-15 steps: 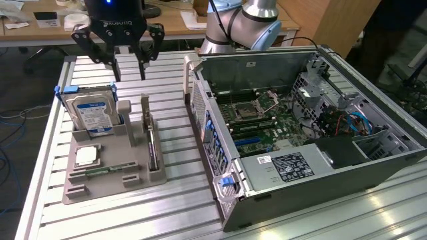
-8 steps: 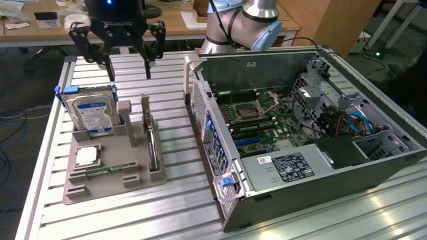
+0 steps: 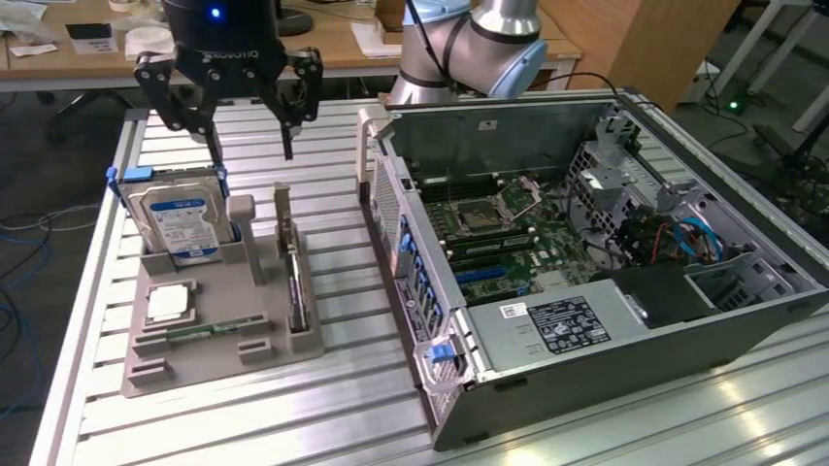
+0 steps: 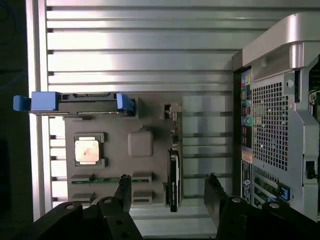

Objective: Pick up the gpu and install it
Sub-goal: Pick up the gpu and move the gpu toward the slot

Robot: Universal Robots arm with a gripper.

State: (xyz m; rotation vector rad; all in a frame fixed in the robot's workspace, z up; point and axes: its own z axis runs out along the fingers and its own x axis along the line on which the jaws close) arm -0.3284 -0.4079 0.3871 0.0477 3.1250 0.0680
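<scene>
Above the tray [image 3: 233, 296], the gripper [image 3: 250, 141] hangs with its jaws spread wide and nothing between them. Well below it, the gpu [image 3: 297, 282] stands on edge in a slot on the tray's side nearer the case [image 3: 622, 320], across from the hard drive [image 3: 182, 218]. The wrist view puts the card almost straight under the gap. Its long axis runs square to the line joining the fingers, so each flat face looks toward one finger.

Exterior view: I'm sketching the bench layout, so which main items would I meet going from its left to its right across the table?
hard drive → gpu → computer case
</scene>
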